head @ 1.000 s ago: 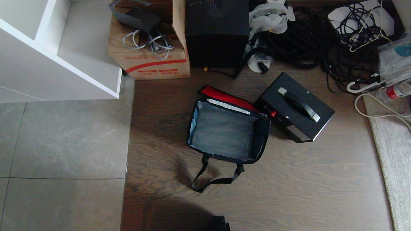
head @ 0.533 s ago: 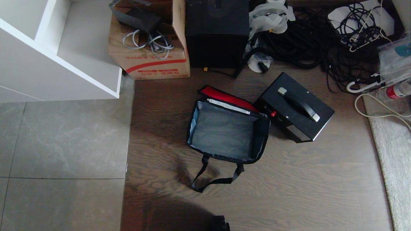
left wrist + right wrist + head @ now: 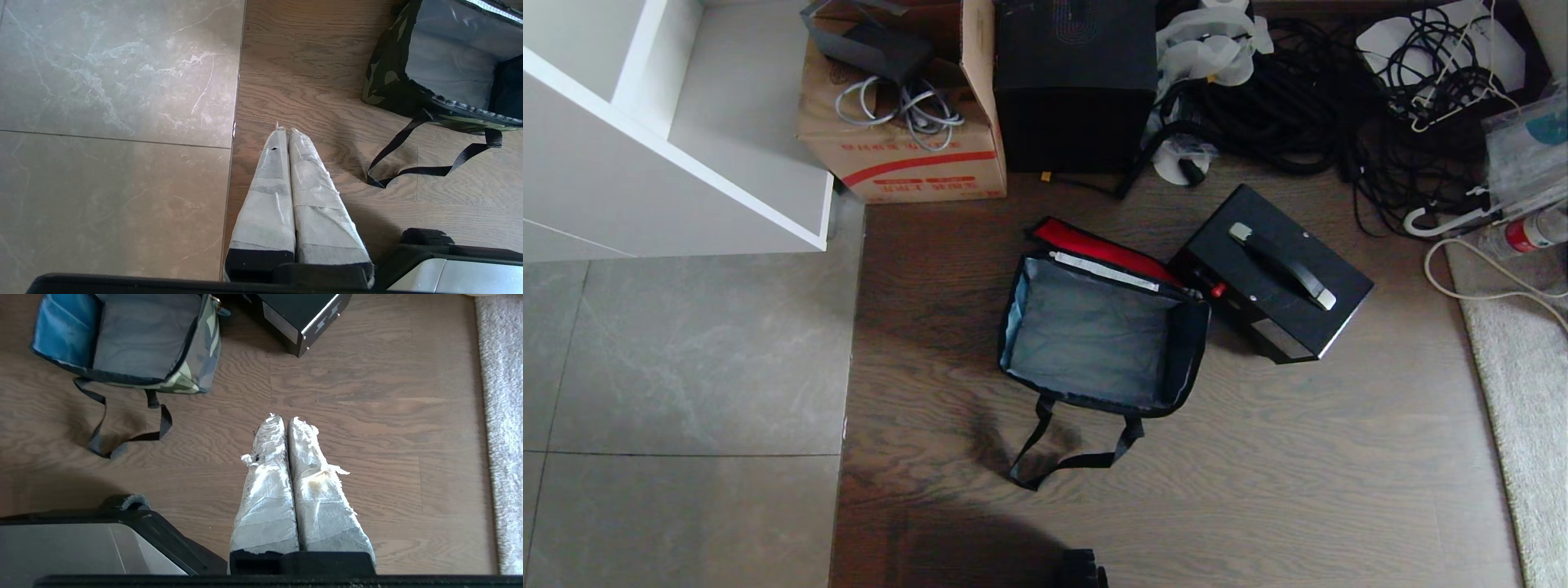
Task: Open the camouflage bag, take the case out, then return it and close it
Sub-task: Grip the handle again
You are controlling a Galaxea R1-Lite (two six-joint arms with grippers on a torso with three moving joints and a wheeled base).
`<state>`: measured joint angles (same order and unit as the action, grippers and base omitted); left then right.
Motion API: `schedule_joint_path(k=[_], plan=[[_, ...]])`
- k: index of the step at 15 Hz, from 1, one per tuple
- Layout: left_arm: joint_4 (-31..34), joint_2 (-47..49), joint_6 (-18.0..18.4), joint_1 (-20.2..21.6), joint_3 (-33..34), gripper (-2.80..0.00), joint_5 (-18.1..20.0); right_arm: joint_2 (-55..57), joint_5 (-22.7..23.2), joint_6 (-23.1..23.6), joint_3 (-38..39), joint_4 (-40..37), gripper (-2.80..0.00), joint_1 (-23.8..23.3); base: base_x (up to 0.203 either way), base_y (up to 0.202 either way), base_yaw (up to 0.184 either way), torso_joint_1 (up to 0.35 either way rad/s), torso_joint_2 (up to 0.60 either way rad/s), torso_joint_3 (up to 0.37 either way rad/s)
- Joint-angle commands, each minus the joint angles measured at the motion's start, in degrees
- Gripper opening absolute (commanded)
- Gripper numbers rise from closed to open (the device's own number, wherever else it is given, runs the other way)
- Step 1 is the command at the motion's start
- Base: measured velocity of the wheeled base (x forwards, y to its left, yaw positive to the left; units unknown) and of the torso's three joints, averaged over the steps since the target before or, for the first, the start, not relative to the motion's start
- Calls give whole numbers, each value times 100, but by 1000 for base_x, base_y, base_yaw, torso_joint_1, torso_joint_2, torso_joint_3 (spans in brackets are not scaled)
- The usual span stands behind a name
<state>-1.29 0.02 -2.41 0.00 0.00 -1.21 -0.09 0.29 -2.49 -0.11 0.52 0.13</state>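
Currently camouflage bag (image 3: 1098, 339) gapes open on wood floor (image 3: 1258, 457), empty; case (image 3: 1270, 273) just beside it, handle up. Left hand (image 3: 284, 130) and right hand (image 3: 286, 418) pressed together, empty, hovering near. Next: grip handle squarely, lower case level into bag.

Left gripper (image 3: 284, 131): taped fingers pressed tog., tips touching, nothing btwn them; pointing down toward floor, hanging above it, not in contact w/ anything. Right gripper (image 3: 286, 418): same pose, wrapped fingers closed flat against each other, empty, aimed down at floor. Neither arm shows in head view; both sit low near robot's base.
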Motion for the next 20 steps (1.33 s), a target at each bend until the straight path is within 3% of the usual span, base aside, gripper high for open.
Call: schedule_joint_path(k=[1, 20], plan=[[-2, -2, -5, -1, 53, -280, -2, 12, -3, -9, 12, 9, -280, 4, 0, 0, 0, 0, 0, 0], [-2, -2, -5, 0, 53, -280, -2, 12, -3, -5, 20, 9, -280, -1, 0, 0, 0, 0, 0, 0]])
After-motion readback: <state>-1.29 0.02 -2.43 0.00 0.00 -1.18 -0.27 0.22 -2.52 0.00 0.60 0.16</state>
